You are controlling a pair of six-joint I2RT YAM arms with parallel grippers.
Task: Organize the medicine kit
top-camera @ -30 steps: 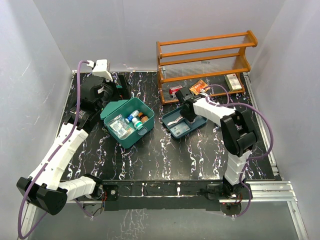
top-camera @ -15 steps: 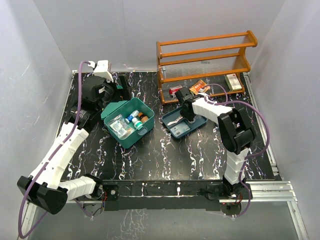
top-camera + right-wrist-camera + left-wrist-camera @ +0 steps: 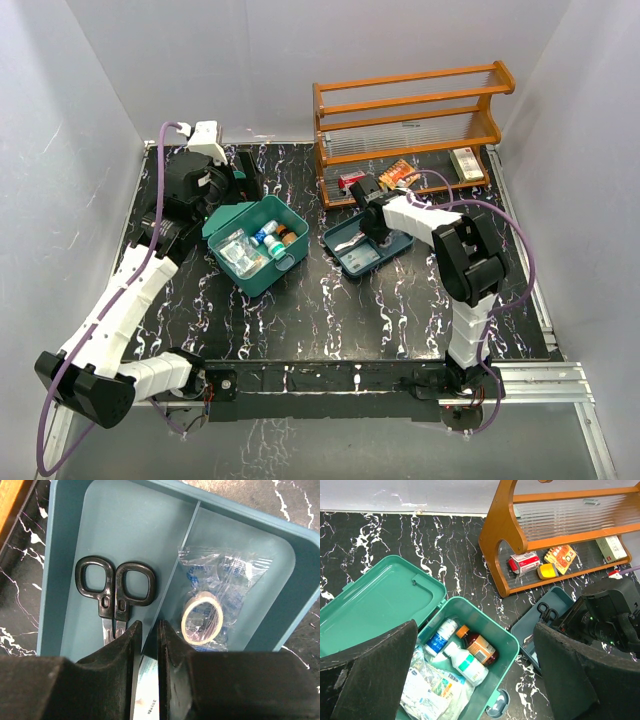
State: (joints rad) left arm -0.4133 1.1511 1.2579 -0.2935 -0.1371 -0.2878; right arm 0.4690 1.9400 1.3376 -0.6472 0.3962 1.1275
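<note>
The teal medicine kit (image 3: 293,217) stands open at centre left, its lid (image 3: 380,600) laid back. Inside lie a brown bottle (image 3: 479,649), a white bottle (image 3: 468,665), a blue-labelled bottle (image 3: 439,640) and clear packets (image 3: 427,692). My left gripper (image 3: 238,180) (image 3: 475,627) hovers open above the kit's far side, nothing between its fingers. My right gripper (image 3: 367,230) (image 3: 146,627) is down in the blue tray (image 3: 378,262) (image 3: 300,545), jaws almost together astride the divider, beside a thin white printed packet (image 3: 146,680). Black-handled scissors (image 3: 115,587) lie left of it, a bagged tape roll (image 3: 202,622) right.
An orange wooden rack (image 3: 410,110) (image 3: 505,535) stands at the back right. Its bottom shelf carries a red-and-white box (image 3: 524,562), a yellow item (image 3: 547,571), an orange blister pack (image 3: 561,556) and a white box (image 3: 611,547). White walls enclose the black marbled table (image 3: 330,320).
The right arm's elbow has swung slightly left while its gripper stayed in the blue tray. The left arm has not moved.
</note>
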